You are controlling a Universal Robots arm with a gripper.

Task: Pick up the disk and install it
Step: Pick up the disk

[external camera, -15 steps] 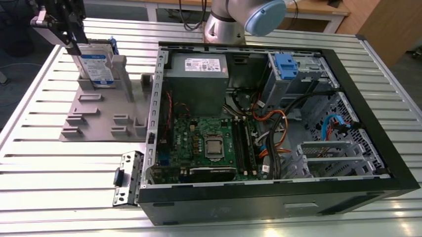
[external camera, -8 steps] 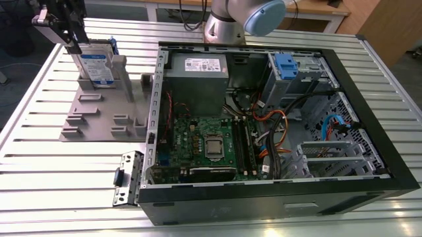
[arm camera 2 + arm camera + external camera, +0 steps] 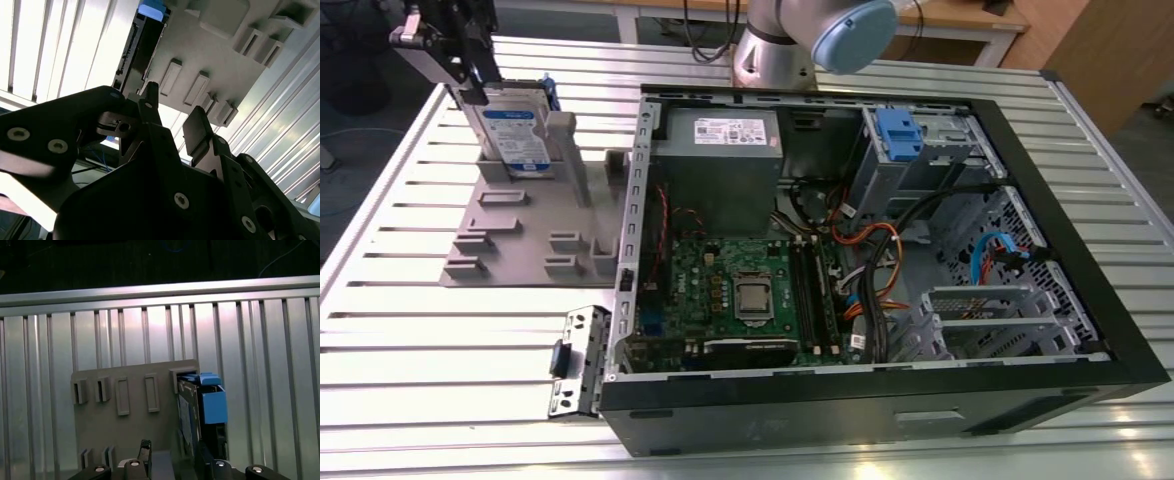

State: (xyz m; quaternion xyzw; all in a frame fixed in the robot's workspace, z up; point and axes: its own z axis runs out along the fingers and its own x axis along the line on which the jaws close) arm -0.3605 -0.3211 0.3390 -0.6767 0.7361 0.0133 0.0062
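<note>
The claw (image 3: 470, 80) hangs part open just over the disk (image 3: 515, 130), which stands upright in the grey holder (image 3: 520, 235) at ten o'clock of the case (image 3: 1074, 265). I'd centre it squarely before closing.

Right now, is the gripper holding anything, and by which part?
Nothing: the gripper is open, its gap empty, near the disk standing in the grey holder.

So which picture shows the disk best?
The exterior view. There the disk stands upright in the grey holder, its white-and-blue label facing the camera. The first wrist view shows it edge-on, mostly its blue frame; in the second wrist view it is a dark edge with a blue tip.
</note>
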